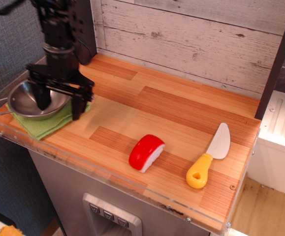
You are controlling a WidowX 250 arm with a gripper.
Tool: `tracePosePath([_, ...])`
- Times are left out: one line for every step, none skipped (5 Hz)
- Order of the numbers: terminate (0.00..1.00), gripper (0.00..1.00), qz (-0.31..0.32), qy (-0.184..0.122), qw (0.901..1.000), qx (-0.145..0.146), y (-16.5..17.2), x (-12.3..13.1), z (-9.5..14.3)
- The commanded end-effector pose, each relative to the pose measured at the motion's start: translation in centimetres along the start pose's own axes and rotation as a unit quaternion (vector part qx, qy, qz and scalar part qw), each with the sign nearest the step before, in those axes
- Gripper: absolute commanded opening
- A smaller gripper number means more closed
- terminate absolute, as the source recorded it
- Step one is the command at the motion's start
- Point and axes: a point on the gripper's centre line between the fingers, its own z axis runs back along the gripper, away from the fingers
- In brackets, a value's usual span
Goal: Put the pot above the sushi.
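Observation:
The steel pot (26, 102) sits on a green cloth (41, 124) at the left end of the wooden counter. My black gripper (59, 109) hangs open over the pot's right side. One finger is down inside the bowl. The other finger is outside the right rim, over the cloth, and hides the pot's right handle. The jaws stand apart and grip nothing. The sushi (146, 152), red top over white base, lies near the counter's front middle, well to the right of the gripper.
A toy knife (208, 157) with a yellow handle lies right of the sushi. A dark post (85, 29) stands behind the pot and a planked wall (191, 39) runs along the back. A clear plastic lip (108, 173) edges the counter's front.

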Motion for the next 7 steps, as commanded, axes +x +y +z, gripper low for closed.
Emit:
tracePosePath([0.00, 0.00, 0.003, -0.009, 0.9999, 0.008, 0.2, 1.4, 0.1])
tracePosePath([0.00, 0.00, -0.003, -0.020, 0.9997, 0.014, 0.0, 1.2, 1.0])
tracePosePath([0.00, 0.00, -0.002, -0.036, 0.9993, 0.012, 0.1, 0.7, 2.0])
tracePosePath([0.00, 0.00, 0.014, -0.065, 0.9977, 0.017, 0.2, 0.5, 3.8])
tracePosePath([0.00, 0.00, 0.000, -0.112, 0.9936, 0.012, -1.4, 1.4, 6.7])
tracePosePath([0.00, 0.00, -0.072, -0.155, 0.9853, 0.008, -6.7, 3.3, 9.7])
tracePosePath([0.00, 0.00, -0.158, -0.175, 0.9718, 0.011, -12.5, 4.8, 10.8])
